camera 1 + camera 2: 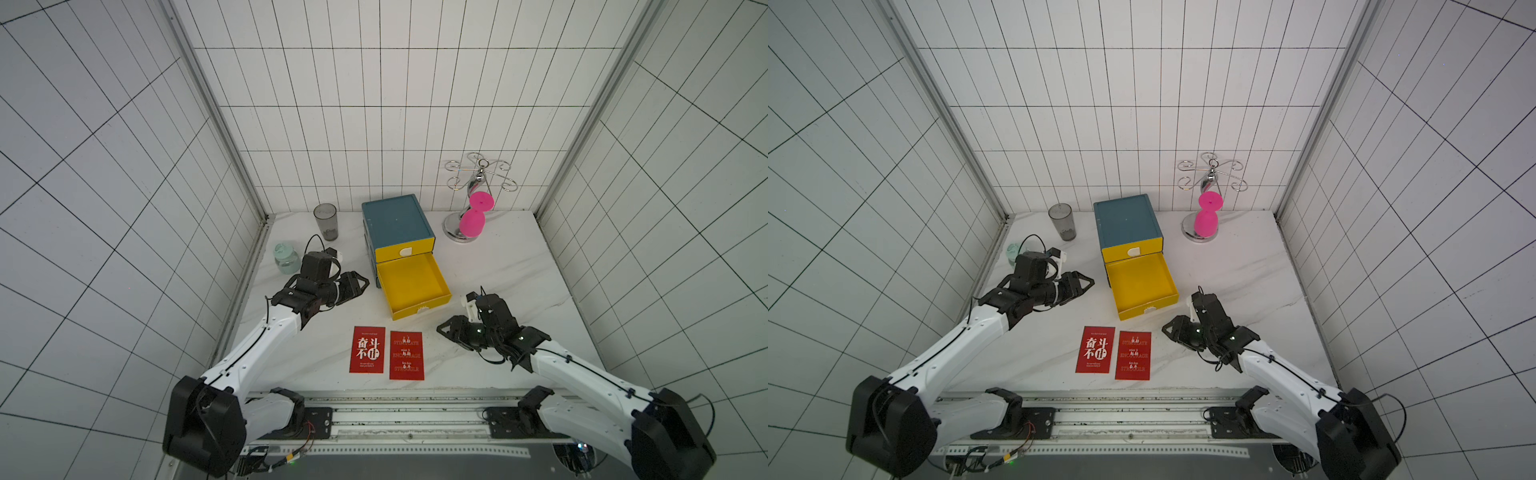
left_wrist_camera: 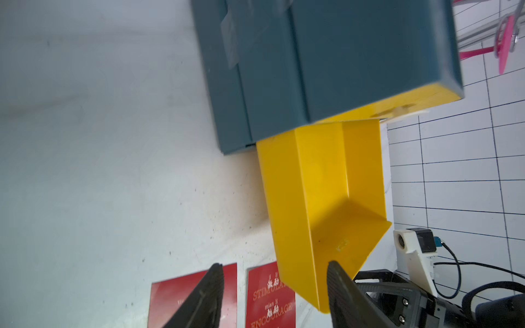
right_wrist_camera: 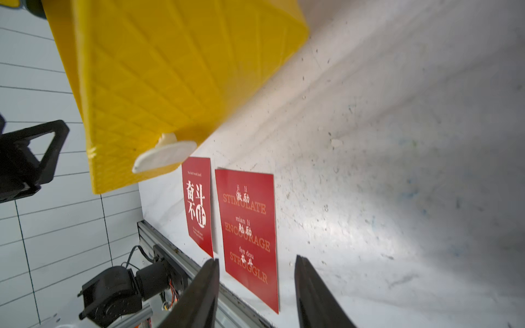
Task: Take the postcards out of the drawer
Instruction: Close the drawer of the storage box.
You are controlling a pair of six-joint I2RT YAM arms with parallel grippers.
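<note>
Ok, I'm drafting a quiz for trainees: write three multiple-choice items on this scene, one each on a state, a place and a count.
1. The lower yellow plastic drawer is: A shut; B open, empty; C open, full.
2. The flat red postcards lie: A inside that drawer; B on the wall; C on the white tabletop before it.
3. Red postcards in view: A two; B one; C five.
Key: B, its bare floor shows; C, both rest on the tabletop; A, two lie side by side.
</note>
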